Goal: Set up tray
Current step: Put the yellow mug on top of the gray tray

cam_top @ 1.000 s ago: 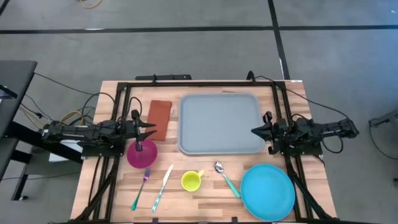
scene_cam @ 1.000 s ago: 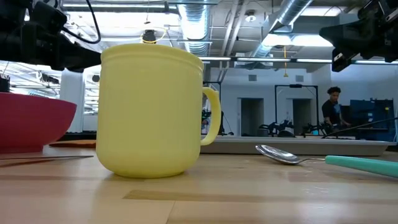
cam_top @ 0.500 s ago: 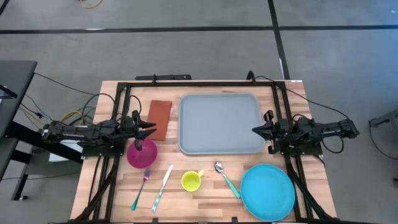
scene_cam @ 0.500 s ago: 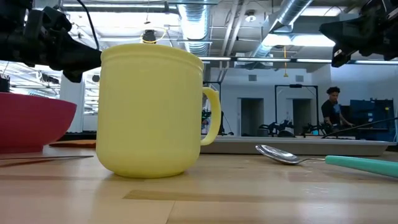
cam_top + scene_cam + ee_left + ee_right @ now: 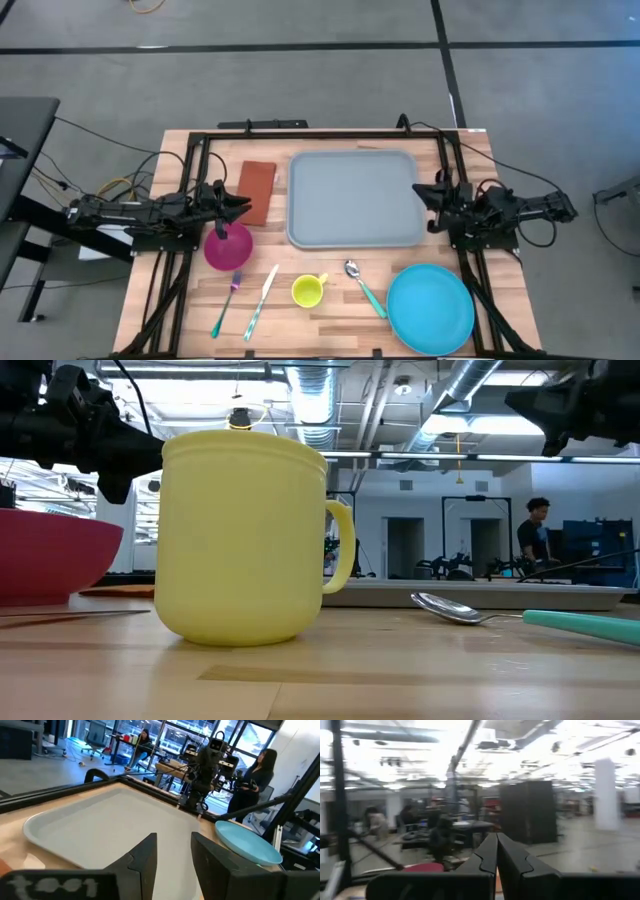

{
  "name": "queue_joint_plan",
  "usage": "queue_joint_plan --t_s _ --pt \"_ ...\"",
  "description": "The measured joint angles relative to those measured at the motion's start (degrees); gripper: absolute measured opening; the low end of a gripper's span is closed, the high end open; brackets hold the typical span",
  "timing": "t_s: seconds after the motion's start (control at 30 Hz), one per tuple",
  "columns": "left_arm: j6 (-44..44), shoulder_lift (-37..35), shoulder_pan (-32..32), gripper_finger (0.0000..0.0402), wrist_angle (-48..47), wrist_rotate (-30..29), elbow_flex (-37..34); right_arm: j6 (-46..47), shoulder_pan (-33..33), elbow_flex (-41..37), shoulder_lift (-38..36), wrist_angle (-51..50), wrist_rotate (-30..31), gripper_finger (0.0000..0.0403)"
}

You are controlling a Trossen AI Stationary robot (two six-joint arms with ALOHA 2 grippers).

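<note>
The pale grey-blue tray (image 5: 355,198) lies flat at the far middle of the wooden table and also shows in the left wrist view (image 5: 100,825). My left gripper (image 5: 240,203) hovers at the tray's left, above the orange-brown napkin (image 5: 257,190) and the pink bowl (image 5: 228,247). It points level at the tray and is open with nothing between its fingers (image 5: 174,837). My right gripper (image 5: 420,190) hovers at the tray's right edge, shut on nothing (image 5: 497,836) and tipped upward. The round blue plate (image 5: 430,308) lies at the near right.
Along the near side lie a fork (image 5: 227,305), a knife (image 5: 261,300), a yellow cup (image 5: 309,291) and a teal-handled spoon (image 5: 365,287). A black frame (image 5: 300,130) runs along the table's far edge and sides. People stand in the room beyond.
My left gripper has rolled about its own pointing line while staying in place. My right gripper has tipped upward and swung a little toward the table's far edge. Nothing on the table has moved.
</note>
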Motion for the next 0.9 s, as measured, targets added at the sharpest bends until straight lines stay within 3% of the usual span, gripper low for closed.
queue_joint_plan --t_s 0.23,0.4,0.53,0.67,0.9 --pt "1.3 0.0 0.0 0.0107 3.0 -4.9 0.4 3.1 0.0 0.0 0.1 -0.1 -0.7 0.0011" --pt "7.3 1.5 0.0 0.0107 3.4 -3.6 5.6 7.2 0.1 0.0 0.1 -0.4 -1.4 0.0033" --pt "13.2 8.1 -0.4 0.0107 3.5 -1.6 10.2 10.0 0.1 0.2 0.1 0.5 -2.0 0.0062" --pt "17.2 16.3 -0.3 0.0107 3.6 -7.7 14.9 10.6 0.1 2.6 2.8 2.2 -2.2 0.0095" --pt "18.8 29.2 -0.2 0.0107 3.7 -12.1 20.2 12.2 1.5 10.3 15.8 5.8 -6.0 0.0147"
